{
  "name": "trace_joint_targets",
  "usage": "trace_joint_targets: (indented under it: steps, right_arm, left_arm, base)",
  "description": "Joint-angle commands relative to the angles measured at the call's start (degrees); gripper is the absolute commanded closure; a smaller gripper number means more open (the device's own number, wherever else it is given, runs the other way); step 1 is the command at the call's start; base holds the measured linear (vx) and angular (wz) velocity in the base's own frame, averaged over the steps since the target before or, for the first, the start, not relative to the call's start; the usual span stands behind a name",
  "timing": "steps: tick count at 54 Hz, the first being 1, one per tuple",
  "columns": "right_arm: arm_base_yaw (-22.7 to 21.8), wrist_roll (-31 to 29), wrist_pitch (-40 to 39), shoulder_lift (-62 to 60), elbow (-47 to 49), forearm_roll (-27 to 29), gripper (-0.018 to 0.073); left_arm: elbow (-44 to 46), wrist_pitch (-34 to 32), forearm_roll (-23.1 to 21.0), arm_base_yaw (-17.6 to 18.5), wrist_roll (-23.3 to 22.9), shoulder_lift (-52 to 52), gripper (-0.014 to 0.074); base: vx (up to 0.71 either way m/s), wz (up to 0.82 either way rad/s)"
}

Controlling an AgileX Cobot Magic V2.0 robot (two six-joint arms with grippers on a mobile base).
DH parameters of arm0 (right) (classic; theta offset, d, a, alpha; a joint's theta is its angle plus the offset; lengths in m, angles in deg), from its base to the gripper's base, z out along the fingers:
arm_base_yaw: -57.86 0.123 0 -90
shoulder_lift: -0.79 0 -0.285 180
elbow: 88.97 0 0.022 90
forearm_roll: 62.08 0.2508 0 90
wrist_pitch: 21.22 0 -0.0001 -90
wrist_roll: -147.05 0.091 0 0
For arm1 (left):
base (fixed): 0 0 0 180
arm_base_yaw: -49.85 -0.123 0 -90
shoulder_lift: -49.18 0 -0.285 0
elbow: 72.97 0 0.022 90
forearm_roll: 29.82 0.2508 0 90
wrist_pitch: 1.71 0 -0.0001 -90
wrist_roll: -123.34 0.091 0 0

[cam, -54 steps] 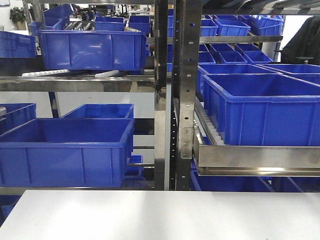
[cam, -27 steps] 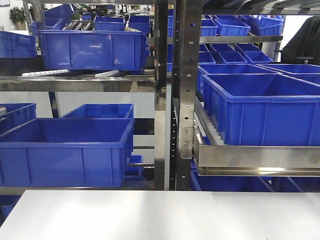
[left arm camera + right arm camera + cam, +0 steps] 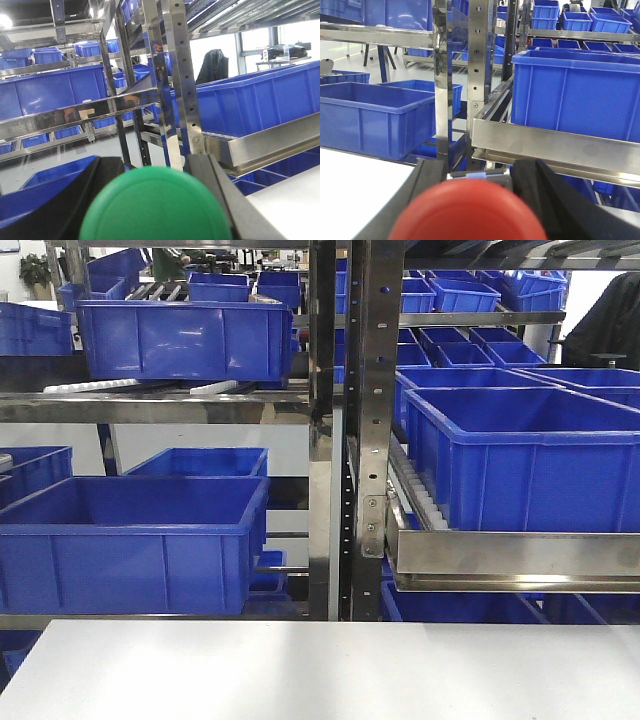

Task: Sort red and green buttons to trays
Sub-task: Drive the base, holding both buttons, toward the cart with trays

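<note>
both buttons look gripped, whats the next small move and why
Probably tip both wrists down toward the white table to find the trays. The left fingers hold the green button, the right fingers hold the red button, yet both wrist views face the shelving and no tray shows anywhere.

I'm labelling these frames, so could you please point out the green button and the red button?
green button (image 3: 155,205), left wrist view, middle of its cap.
red button (image 3: 467,212), right wrist view, middle of its cap.
</note>
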Motion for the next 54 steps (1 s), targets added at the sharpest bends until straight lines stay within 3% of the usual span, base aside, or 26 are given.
trace_joint_targets:
  steps: [1, 54]
  right_arm:
    - [0.1, -0.5, -4.4, 0.2, 1.7, -1.0, 0.0568]
    - [0.1, -0.5, -4.4, 0.2, 1.7, -1.0, 0.0568]
  left_arm:
    - [2.0, -0.9, -2.3, 0.5, -0.6, -0.2, 0.0602]
    - [2.0, -0.9, -2.3, 0.5, -0.6, -0.2, 0.0602]
  base:
    - [0.00, 0.00]
    - [-0.09, 0.13]
